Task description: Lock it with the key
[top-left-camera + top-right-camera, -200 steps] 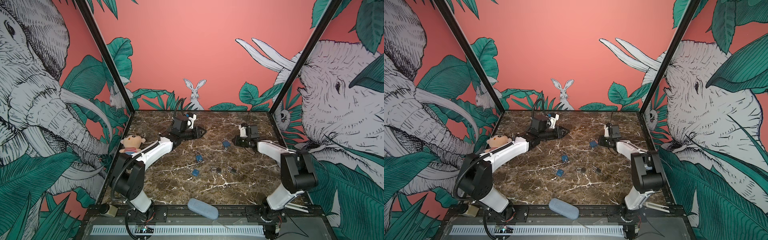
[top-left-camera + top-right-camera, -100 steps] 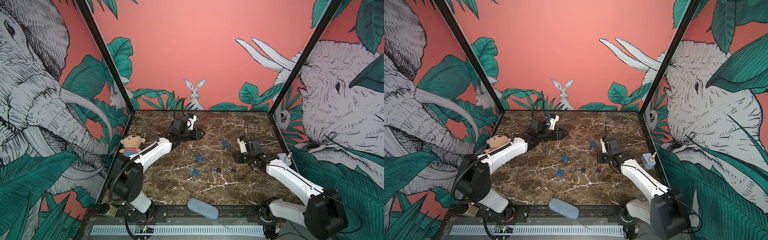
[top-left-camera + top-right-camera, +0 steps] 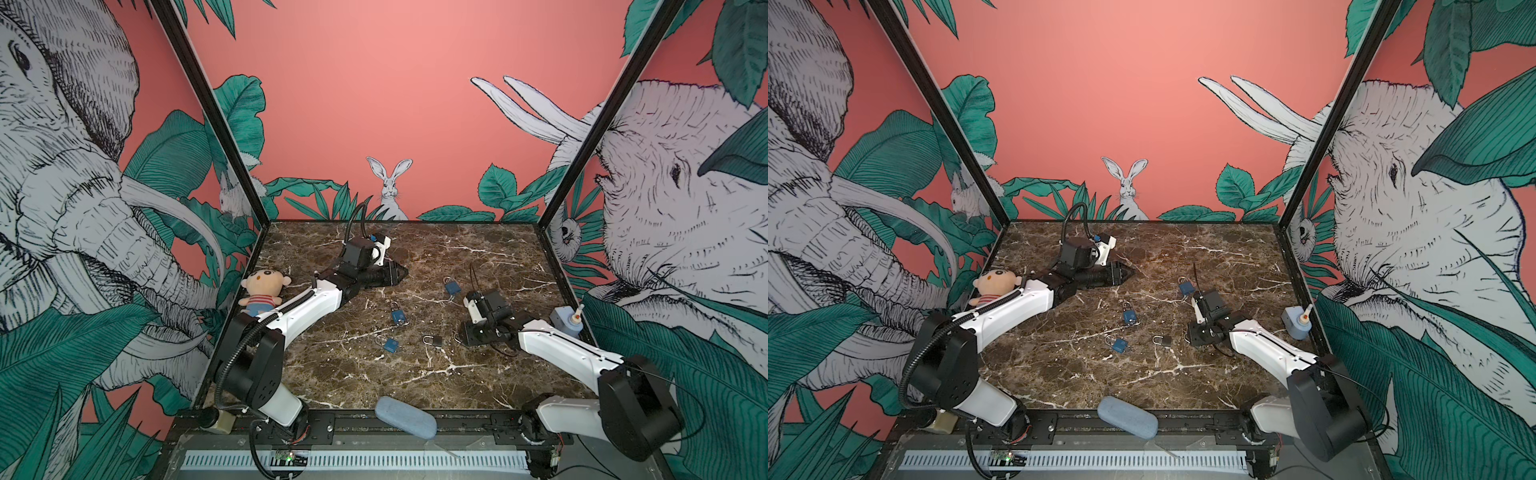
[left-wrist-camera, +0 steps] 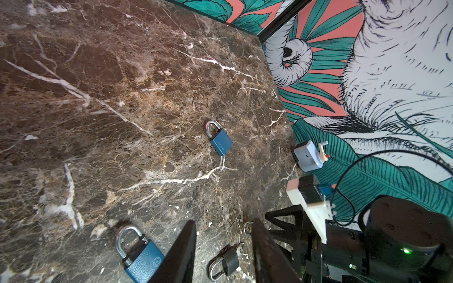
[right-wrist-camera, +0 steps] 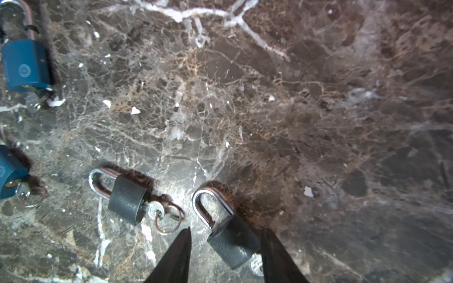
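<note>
A dark grey padlock [image 5: 232,245] lies flat on the marble between the fingers of my open right gripper [image 5: 225,229], neither finger clearly touching it. Its key [image 5: 256,265] sticks out of its base. In both top views the right gripper [image 3: 465,338] covers this padlock. A second dark padlock [image 3: 434,340] [image 5: 127,199] with key and ring lies just to its left. My left gripper [image 3: 401,272] is at the back middle, open and empty [image 4: 223,220].
Three blue padlocks [image 3: 453,287] [image 3: 398,316] [image 3: 390,344] lie around the table's middle. A plush doll [image 3: 262,291] sits by the left wall, a pale blue bottle [image 3: 565,322] by the right wall, and a blue case [image 3: 405,415] on the front edge.
The right arm has swung from the back right toward the front, come down over the right-hand dark padlock, and its jaws have opened wider. The left arm has barely moved.
</note>
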